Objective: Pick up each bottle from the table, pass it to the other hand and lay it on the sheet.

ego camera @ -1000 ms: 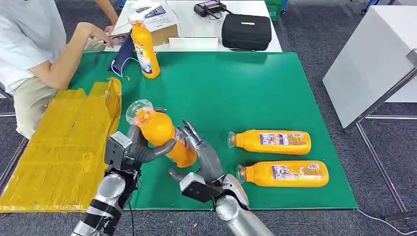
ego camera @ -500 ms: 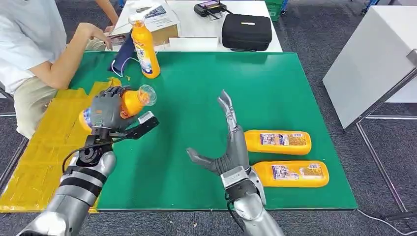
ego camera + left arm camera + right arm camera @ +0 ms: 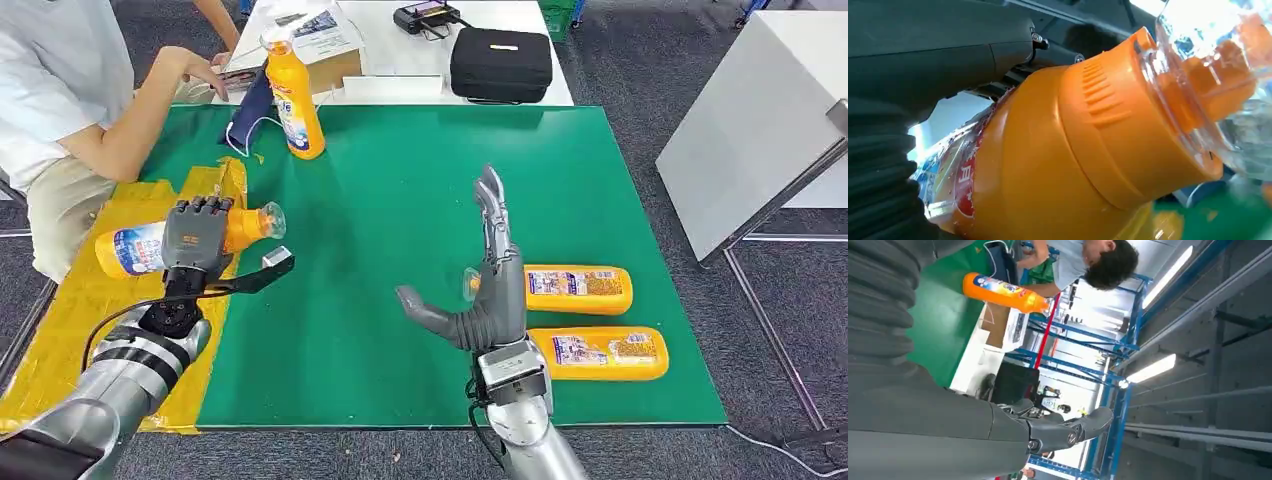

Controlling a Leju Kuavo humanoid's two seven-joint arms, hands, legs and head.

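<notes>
My left hand (image 3: pixel 197 244) grips an orange bottle (image 3: pixel 137 245) with a clear cap, held on its side just above the yellow sheet (image 3: pixel 120 300) at the table's left; the left wrist view shows that bottle (image 3: pixel 1058 165) close up. Over the green table (image 3: pixel 400 190) my right hand (image 3: pixel 488 290) stands upright and open, fingers straight, holding nothing. Behind it two more orange bottles lie on their sides, one (image 3: pixel 575 288) farther and one (image 3: pixel 598 352) nearer the front edge. A fourth bottle (image 3: pixel 294 98) stands upright at the back left, also in the right wrist view (image 3: pixel 1003 291).
A person (image 3: pixel 70 90) sits at the table's left, one hand (image 3: pixel 195 65) near the standing bottle. A dark blue cloth (image 3: pixel 250 118) lies beside that bottle. On the white table behind are a black case (image 3: pixel 500 63) and a cardboard box (image 3: pixel 325 45). A white cabinet (image 3: pixel 760 130) stands at the right.
My left hand carried the bottle leftwards and lower, over the sheet, turning it onto its side. My right hand moved away from it and rose upright in front of the two lying bottles.
</notes>
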